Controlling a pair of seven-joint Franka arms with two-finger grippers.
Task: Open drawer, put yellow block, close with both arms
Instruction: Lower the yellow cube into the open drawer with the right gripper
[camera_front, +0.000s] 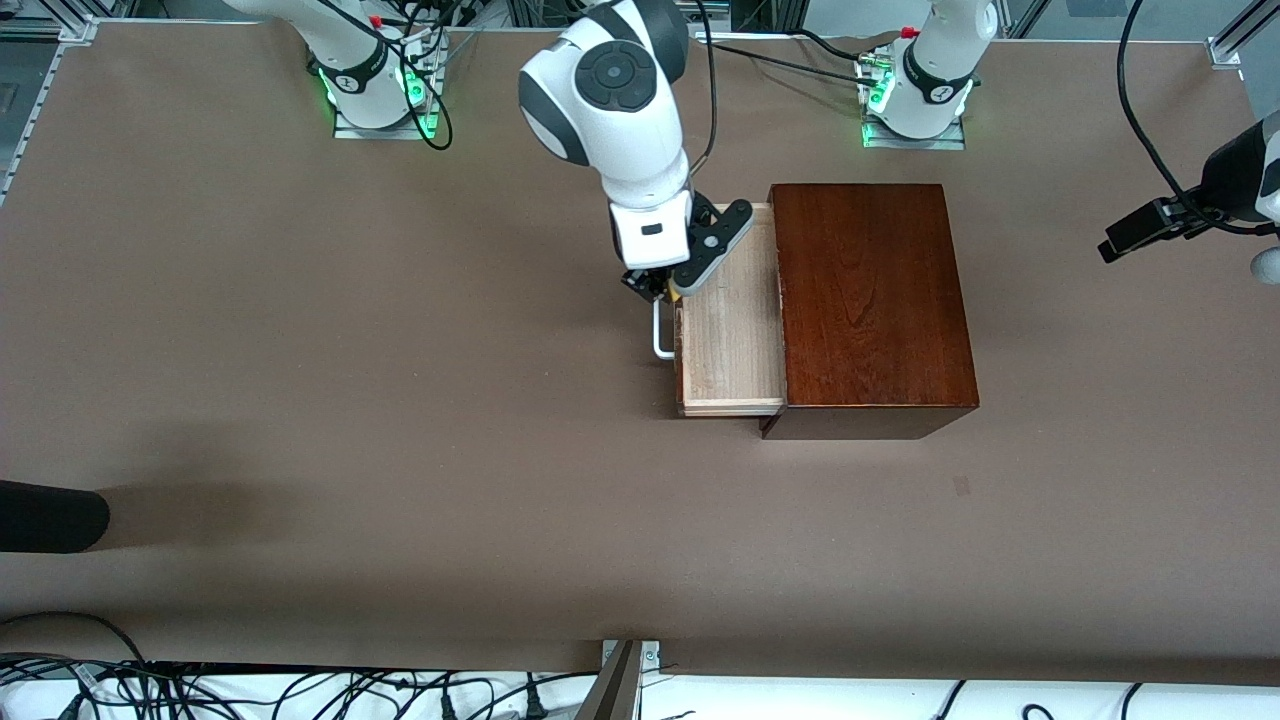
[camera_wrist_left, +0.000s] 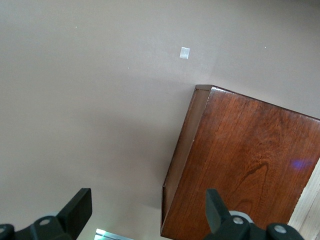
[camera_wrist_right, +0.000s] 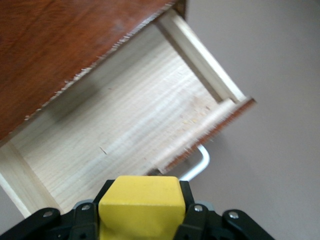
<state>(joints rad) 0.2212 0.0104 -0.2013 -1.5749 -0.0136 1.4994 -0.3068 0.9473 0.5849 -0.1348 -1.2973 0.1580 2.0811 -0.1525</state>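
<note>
The dark-brown wooden box (camera_front: 870, 300) stands on the table, and its drawer (camera_front: 730, 335) is pulled open toward the right arm's end, showing a bare pale-wood floor and the white bar handle (camera_front: 660, 338). My right gripper (camera_front: 662, 288) is shut on the yellow block (camera_wrist_right: 140, 205) and hovers over the drawer's front edge by the handle. In the right wrist view the drawer (camera_wrist_right: 125, 120) and the handle (camera_wrist_right: 198, 165) lie just above the block. My left gripper (camera_front: 1130, 235) is open and empty, up in the air off the box's side at the left arm's end; its wrist view shows the box (camera_wrist_left: 250, 170).
A dark rounded object (camera_front: 50, 515) pokes in at the table's edge at the right arm's end. A small pale mark (camera_wrist_left: 184, 52) lies on the brown table surface near the box. Cables run along the table's front edge.
</note>
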